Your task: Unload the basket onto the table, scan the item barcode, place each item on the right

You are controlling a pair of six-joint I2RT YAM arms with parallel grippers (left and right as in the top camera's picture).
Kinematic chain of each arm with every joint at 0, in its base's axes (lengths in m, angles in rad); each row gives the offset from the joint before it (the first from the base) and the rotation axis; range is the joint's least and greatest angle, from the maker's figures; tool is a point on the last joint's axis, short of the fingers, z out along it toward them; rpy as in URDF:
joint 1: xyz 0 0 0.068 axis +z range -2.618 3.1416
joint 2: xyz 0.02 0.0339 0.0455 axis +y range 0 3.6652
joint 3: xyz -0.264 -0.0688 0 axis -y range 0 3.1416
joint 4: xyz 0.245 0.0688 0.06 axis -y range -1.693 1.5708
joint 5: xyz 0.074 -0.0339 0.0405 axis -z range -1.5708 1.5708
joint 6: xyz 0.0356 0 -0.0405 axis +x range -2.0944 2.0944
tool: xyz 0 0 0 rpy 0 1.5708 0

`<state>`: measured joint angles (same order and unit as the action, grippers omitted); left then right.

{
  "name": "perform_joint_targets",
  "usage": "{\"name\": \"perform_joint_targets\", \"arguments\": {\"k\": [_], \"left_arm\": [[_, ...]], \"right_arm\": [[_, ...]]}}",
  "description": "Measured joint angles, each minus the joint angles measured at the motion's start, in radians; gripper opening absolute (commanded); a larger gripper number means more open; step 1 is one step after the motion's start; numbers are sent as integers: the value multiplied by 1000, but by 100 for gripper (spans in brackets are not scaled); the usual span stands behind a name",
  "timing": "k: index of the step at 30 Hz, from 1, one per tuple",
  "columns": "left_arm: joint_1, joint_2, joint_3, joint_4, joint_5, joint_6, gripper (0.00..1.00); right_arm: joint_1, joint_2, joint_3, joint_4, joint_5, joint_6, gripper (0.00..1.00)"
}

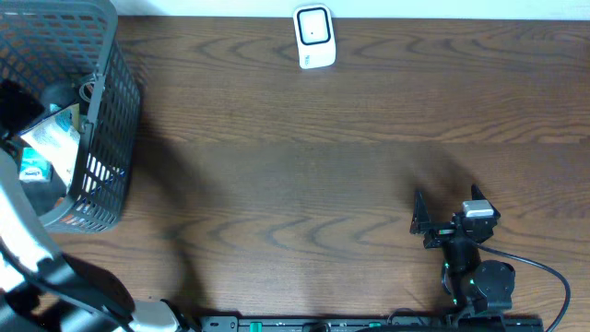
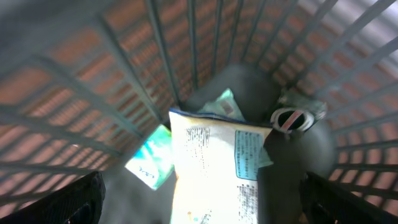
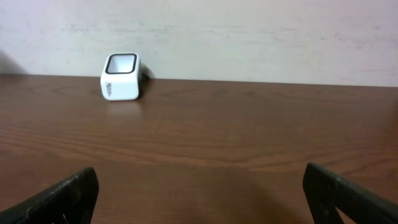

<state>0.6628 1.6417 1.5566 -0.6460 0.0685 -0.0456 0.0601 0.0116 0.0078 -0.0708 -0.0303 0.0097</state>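
Two tools are open. Overhead, we see the left arm (image 1: 23,231) reaching into the basket (image 1: 106,120) at the tabletop's (image 1: 277,184) left edge, where the packet (image 1: 51,138) lies. The scanner (image 1: 314,37) stands at the far edge, well apart. The right tool (image 1: 449,207) sits near the front right, jaws spread, holding nothing.

At the left wrist, the left tool (image 2: 205,208) hovers over the white printed packet inside the basket, fingers (image 2: 68,199) wide and gripping nothing; a green packet (image 2: 152,163) lies beside it.

At the right wrist, we see the scanner far ahead on the tabletop.
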Motion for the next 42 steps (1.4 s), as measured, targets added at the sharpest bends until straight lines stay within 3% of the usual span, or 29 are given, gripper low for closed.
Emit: {"name": "perform_joint_targets", "arguments": {"k": [10,20,28,35,37,40,42], "left_arm": [[-98,189,0,71,5,46,98],[-107,363,0,47,-2,46,98],[-108,411,0,-23,-179,49,98],[-108,437,0,-74,-240,40,65],[-108,437,0,-82,-249,39,48],[-108,437,0,-87,-256,41,12],[-108,435,2,-90,-264,44,7]], "right_arm": [[0,0,0,0,0,0,99],[0,0,0,0,0,0,99],[0,0,0,0,0,0,99],[0,0,0,0,0,0,99],[0,0,0,0,0,0,99],[0,0,0,0,0,0,99],[0,0,0,0,0,0,99]]}}
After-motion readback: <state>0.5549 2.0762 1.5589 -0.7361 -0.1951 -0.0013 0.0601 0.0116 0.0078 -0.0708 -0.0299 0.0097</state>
